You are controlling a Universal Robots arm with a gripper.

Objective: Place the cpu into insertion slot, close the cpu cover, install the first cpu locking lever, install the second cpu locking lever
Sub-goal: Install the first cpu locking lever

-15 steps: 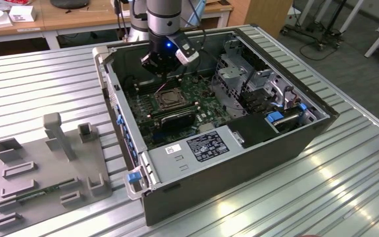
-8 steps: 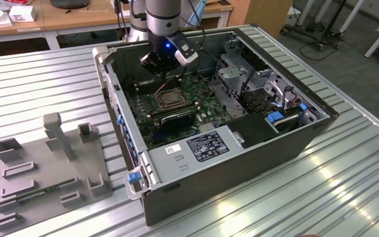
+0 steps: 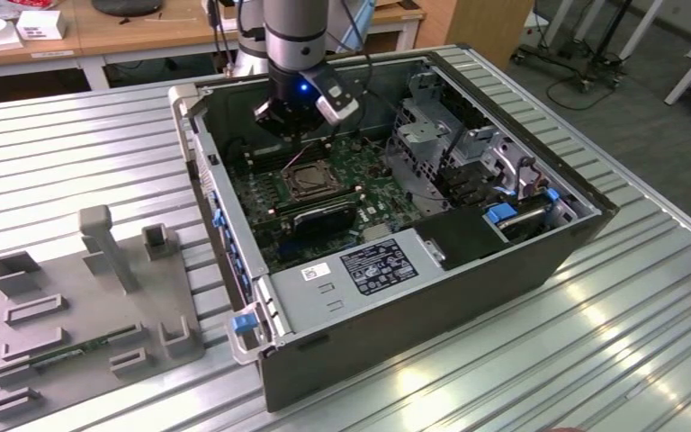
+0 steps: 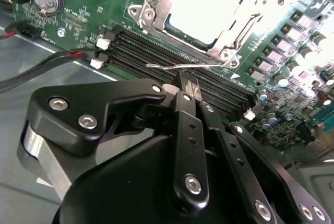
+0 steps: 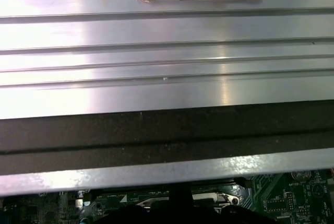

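Ribbed metal table (image 3: 94, 144) carries the open computer case (image 3: 538, 261). Inside, the hand (image 4: 189, 85) is closed next to a thin locking lever (image 4: 182, 66) beside the insertion slot (image 4: 206, 7), cpu cover (image 4: 156, 4) seemingly down; latching looks underway, needing a careful sideways press. Lever's hook is hard to see

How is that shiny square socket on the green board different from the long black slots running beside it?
The insertion slot is square with a silvery metal frame and a pale middle; the memory slots are long, narrow and black. The socket stands alone, while the black slots lie in a parallel row with white clips at their ends. Both sit on the green board.
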